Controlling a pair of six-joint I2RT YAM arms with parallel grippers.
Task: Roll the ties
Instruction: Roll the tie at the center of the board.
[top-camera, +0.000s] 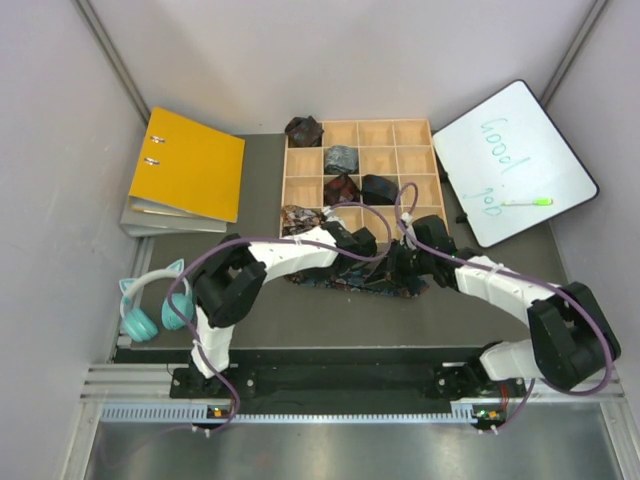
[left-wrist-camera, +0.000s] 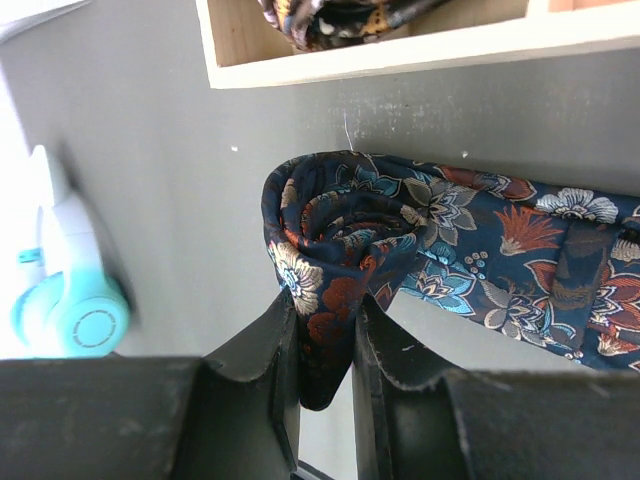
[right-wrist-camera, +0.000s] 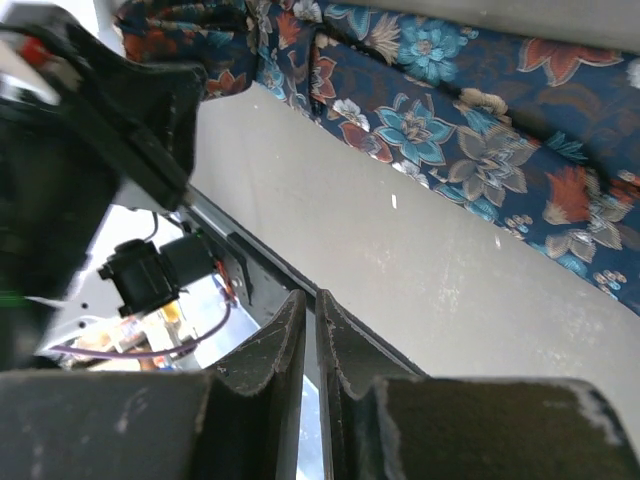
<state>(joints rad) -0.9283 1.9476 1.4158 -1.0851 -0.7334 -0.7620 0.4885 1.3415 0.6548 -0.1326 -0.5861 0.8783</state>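
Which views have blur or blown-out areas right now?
Left wrist: teal headphones soft and the left edge behind them blown out; rolled tie sharp. Right wrist: bright washout lower left beyond the table, own fingers dark. Top external: even light, no glare on the whiteboard.

table: dark grey top
navy floral tie: flat on it, rolled end at the left gripper, its length passing beyond the right gripper
wooden compartment tray: just beyond both grippers
binder stack: yellow on top, far-left of the left gripper
teal headphones: left of the left gripper
whiteboard: beyond-right of the right gripper
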